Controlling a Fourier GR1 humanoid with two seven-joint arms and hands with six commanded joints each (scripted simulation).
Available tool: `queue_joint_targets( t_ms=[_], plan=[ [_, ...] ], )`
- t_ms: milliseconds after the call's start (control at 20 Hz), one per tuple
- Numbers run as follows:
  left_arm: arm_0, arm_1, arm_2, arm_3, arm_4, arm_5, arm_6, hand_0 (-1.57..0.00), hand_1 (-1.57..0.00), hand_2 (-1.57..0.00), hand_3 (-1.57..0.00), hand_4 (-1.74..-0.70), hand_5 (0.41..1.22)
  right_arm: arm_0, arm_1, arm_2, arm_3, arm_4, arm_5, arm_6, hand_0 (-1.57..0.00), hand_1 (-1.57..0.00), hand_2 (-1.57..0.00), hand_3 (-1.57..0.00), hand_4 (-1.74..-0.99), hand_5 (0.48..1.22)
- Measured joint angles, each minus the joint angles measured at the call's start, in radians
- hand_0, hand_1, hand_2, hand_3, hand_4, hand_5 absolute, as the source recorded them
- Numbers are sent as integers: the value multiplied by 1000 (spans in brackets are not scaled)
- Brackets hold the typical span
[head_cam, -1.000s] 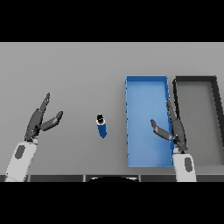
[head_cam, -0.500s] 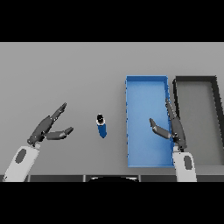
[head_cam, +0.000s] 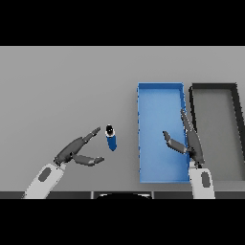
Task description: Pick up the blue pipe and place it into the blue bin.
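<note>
The blue pipe (head_cam: 111,139), short with a dark upper end, lies on the grey table (head_cam: 67,91) left of the blue bin (head_cam: 160,136). My left hand (head_cam: 74,150) is open just to the pipe's left, fingers stretched toward it and thumb below; it does not touch the pipe. My right hand (head_cam: 189,141) is open and hangs over the bin's right side, idle.
A dark grey bin (head_cam: 215,129) stands directly right of the blue bin, their walls side by side. The table stretches wide to the left and back of the pipe.
My left hand has swung to the right and tilted down, from far left of the pipe to close beside it. The right hand and the pipe have stayed put.
</note>
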Motion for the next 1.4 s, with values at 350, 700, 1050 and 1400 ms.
queue_joint_targets(
  t_ms=[350,700,1050,1400],
  plan=[
    [-85,-155,-35,127,-47,41,-29,1,1,1,1,-1134,459,15,2,2,-37,-1,-4,6,1,1,1,1,-1210,631],
    [-167,-236,-49,265,-110,75,-17,1,1,1,1,-1078,428,19,-4,-8,-12,2,-4,-26,1,1,1,1,-1207,646],
    [-167,-329,-19,317,-27,55,-99,-359,-547,-689,-742,-1369,832,17,-8,-13,-17,-6,-1,-20,1,1,1,1,-1220,656],
    [-135,-349,-57,278,-48,79,-134,-1317,-1356,-1386,-1378,-1513,1139,12,3,-8,-11,-11,2,-8,1,1,1,1,-1222,646]
  ],
)
